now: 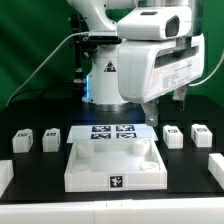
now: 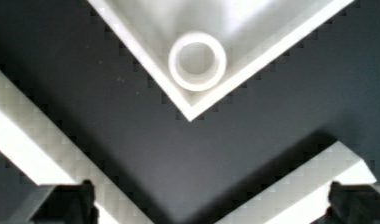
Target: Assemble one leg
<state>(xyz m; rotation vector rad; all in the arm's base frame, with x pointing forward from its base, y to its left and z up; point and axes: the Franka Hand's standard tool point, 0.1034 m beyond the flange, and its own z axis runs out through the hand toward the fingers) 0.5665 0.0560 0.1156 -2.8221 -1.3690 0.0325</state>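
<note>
Black table (image 1: 35, 168) across lower frame; green wall (image 1: 20, 30) at upper left and upper right; bright, even light.

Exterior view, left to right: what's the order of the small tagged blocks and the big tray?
first leg → second leg → walled tray → third leg → fourth leg

Was a robotics lab bench: matte black table (image 1: 35, 168) with a white Franka arm (image 1: 150, 50) mounted at 12 o'clock, a warning-triangle sticker (image 1: 108, 68) on its base and black cables (image 1: 45, 62) running off toward 10. The marker board (image 1: 112, 135) sat near centre, small white legs (image 1: 22, 141) with square fiducial tags lined up at 9 and 3, and a plain green backdrop (image 1: 15, 30) closed off the rear.
</note>
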